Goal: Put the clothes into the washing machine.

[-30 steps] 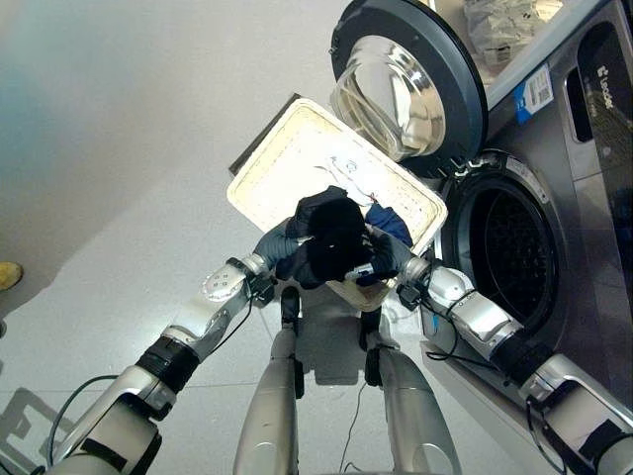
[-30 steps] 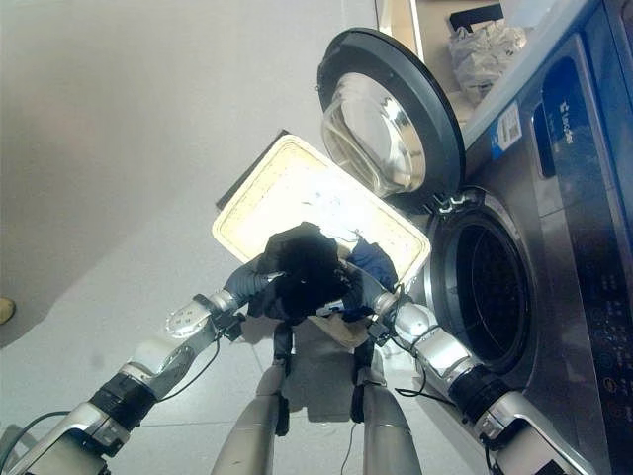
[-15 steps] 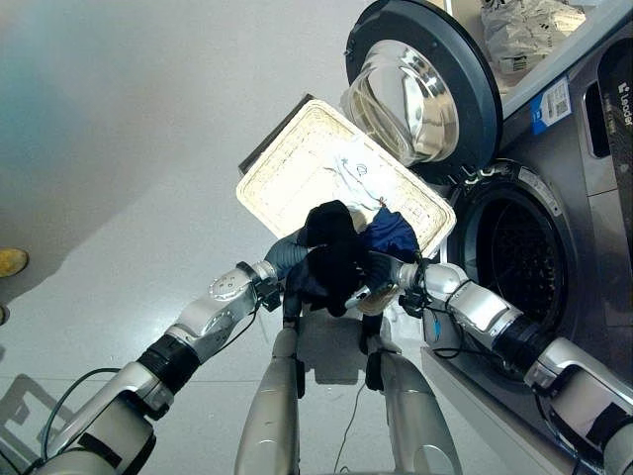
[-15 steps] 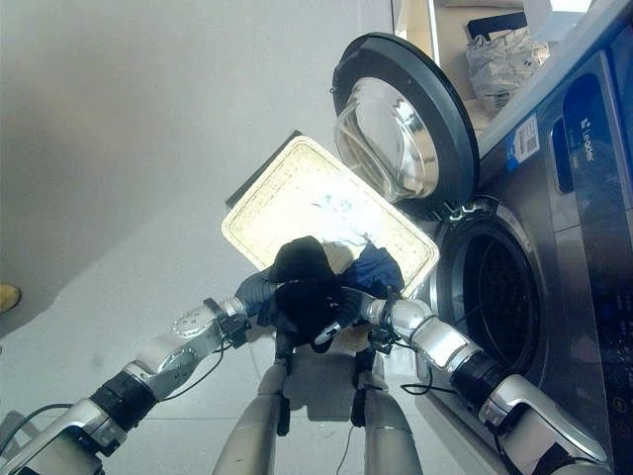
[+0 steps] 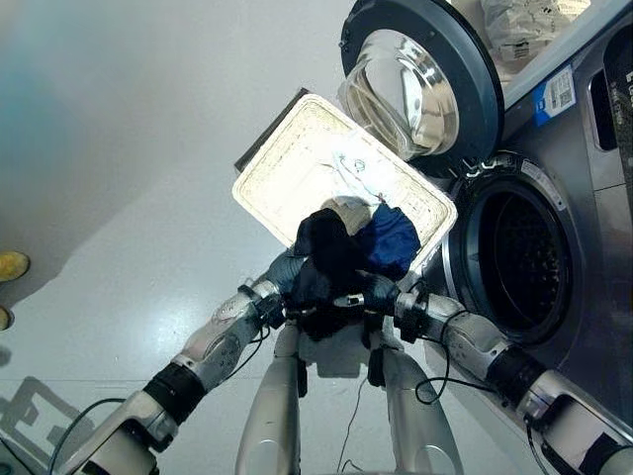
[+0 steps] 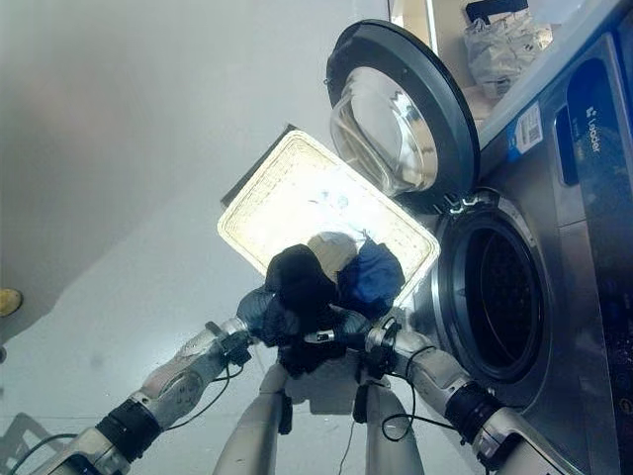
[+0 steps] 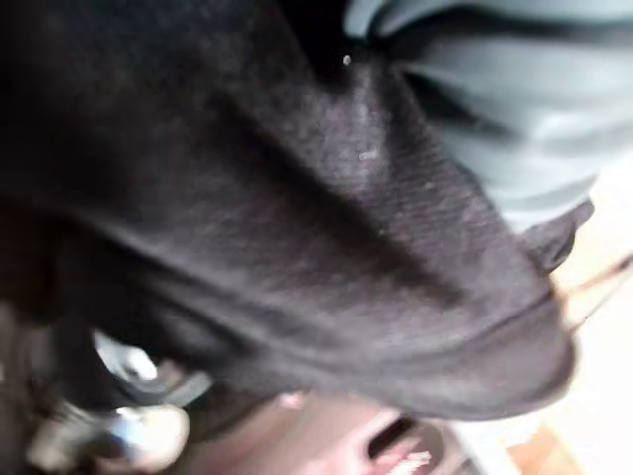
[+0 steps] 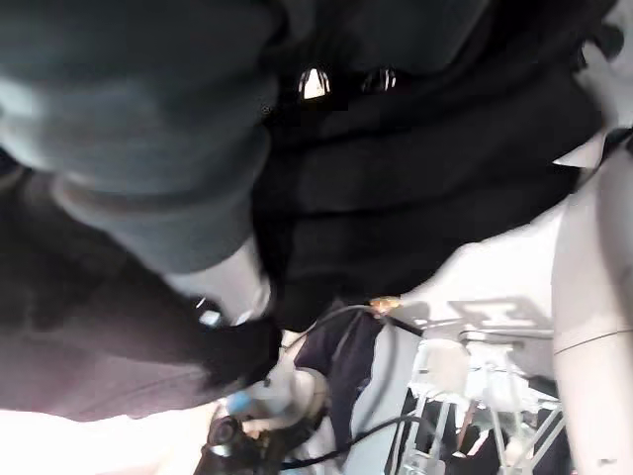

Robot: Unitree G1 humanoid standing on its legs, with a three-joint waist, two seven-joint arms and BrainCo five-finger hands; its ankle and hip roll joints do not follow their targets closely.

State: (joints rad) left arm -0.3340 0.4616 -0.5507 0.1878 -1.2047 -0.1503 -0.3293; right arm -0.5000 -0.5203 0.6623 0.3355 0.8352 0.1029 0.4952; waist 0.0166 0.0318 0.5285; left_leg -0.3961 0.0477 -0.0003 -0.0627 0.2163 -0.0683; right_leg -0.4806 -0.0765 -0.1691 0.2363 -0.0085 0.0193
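Note:
A bundle of black clothes (image 5: 326,255) hangs between my two hands over the near edge of a white laundry basket (image 5: 267,168). My left hand (image 5: 285,272) grips the bundle from the left, my right hand (image 5: 379,292) from the right, with the fingers sunk in the cloth (image 8: 415,168). A blue garment (image 5: 391,240) lies at the basket's near right corner, and a white one (image 5: 356,173) lies further in. The washing machine's round opening (image 5: 514,262) is to the right of the basket, with its door (image 5: 415,79) swung wide open.
The open door stands over the basket's far right corner. A crumpled plastic bag (image 5: 514,20) lies beside the machine. A person's yellow shoe (image 5: 12,265) shows at the far left on the pale floor (image 5: 119,148).
My right hand has moved a little nearer to me, and the black bundle still hangs past the basket's near edge. More of the blue garment is uncovered. The camera has shifted slightly.

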